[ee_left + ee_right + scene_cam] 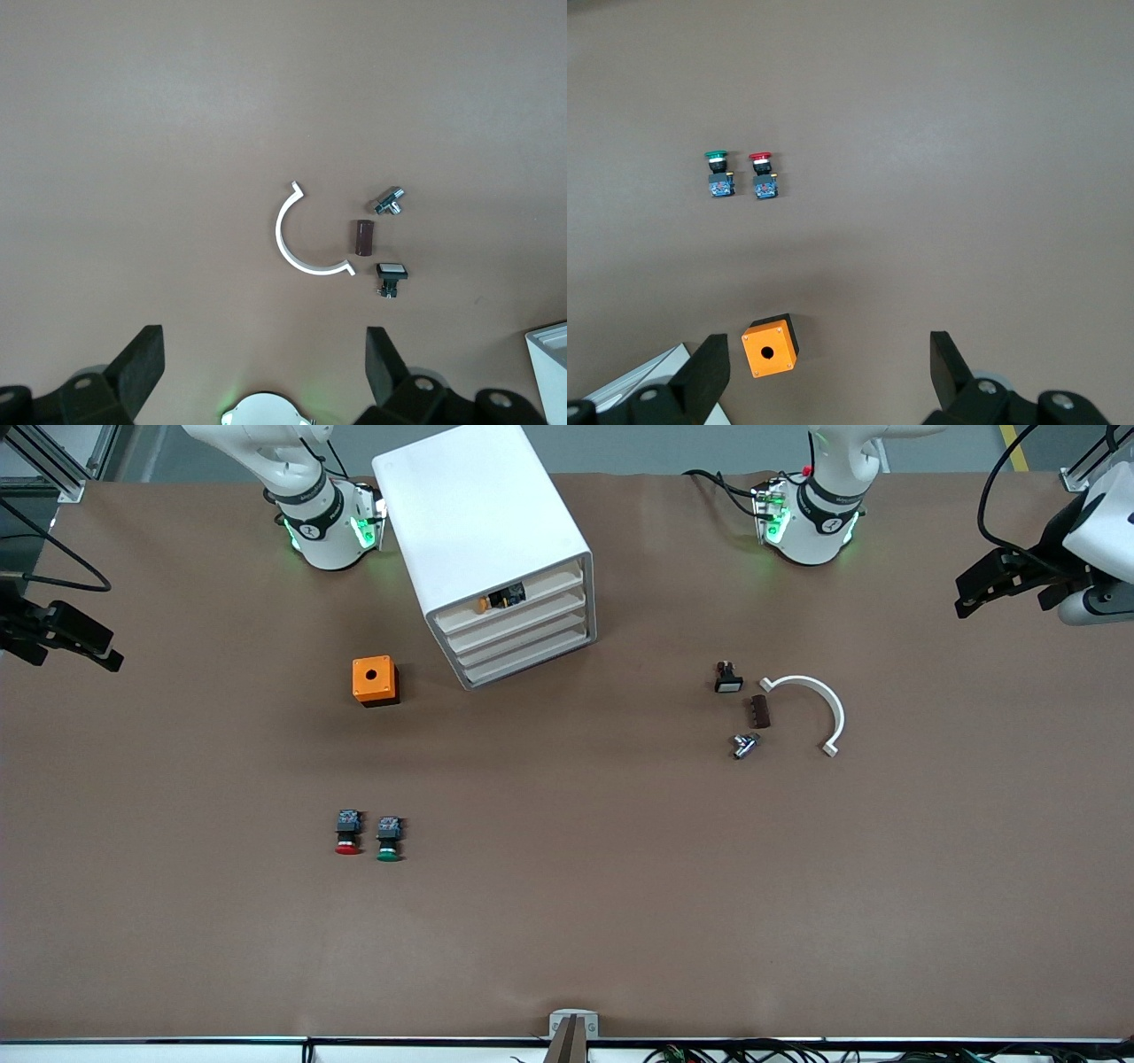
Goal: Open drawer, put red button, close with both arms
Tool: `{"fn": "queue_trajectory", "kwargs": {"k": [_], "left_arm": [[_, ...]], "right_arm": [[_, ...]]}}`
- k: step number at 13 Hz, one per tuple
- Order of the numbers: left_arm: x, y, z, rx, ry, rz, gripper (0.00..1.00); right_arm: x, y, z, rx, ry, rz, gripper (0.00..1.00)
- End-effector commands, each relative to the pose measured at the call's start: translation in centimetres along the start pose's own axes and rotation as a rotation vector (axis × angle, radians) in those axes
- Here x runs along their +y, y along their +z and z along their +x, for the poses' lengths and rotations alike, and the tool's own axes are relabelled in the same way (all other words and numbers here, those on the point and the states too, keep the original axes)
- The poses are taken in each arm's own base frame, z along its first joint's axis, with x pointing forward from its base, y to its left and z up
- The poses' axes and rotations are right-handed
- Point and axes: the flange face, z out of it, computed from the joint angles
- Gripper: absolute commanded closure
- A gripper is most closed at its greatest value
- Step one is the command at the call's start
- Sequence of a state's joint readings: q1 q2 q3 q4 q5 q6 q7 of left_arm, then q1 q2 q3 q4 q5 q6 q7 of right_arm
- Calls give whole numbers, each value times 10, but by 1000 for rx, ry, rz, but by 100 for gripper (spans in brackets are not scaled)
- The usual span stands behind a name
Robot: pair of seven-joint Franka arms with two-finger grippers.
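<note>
Front view: small red-capped pushbutton with dark blocky body is lying on the brown desk beside a green-capped twin, nearer the camera than the orange box. Left gripper and right gripper are hovering, fingers spread wide, holding nothing.

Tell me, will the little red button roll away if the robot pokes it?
Probably not far. The red button lies on its side, and its blocky dark body should stop rolling, though the round cap might let it pivot. It looks small and light, so a poke would likely slide it.
</note>
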State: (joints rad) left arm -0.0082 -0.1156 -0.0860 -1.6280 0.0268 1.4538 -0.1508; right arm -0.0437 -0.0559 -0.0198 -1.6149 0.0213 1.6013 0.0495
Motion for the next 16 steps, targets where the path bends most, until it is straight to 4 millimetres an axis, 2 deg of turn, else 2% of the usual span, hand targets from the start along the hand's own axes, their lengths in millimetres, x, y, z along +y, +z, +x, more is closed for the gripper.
{"fn": "queue_trajectory", "kwargs": {"k": [1,5,7,9,10,13,14,16], "left_arm": [[-1,-5,3,17,1,-1,0],[-6,-16,10,39,-1,-5,0],[-1,-2,19,12,11,-3,0],[4,26,30,-50,-24,2,0],[9,42,39,-80,-47,6,0],[30,98,73,-156,-145,5,0],[35,116,82,-174,-183,8,0],[63,156,93,-246,-268,2,0]], "right_arm": [[4,-2,-7,2,-4,-4,0],[3,0,-7,1,-4,-4,0],[-1,9,-5,-13,-10,-4,0],[-10,14,-2,2,-25,-3,0],[-12,17,3,11,-28,-2,0],[-36,34,12,5,-63,4,0],[-45,49,18,-20,-74,13,0],[-59,79,32,-49,-82,34,0]]}}
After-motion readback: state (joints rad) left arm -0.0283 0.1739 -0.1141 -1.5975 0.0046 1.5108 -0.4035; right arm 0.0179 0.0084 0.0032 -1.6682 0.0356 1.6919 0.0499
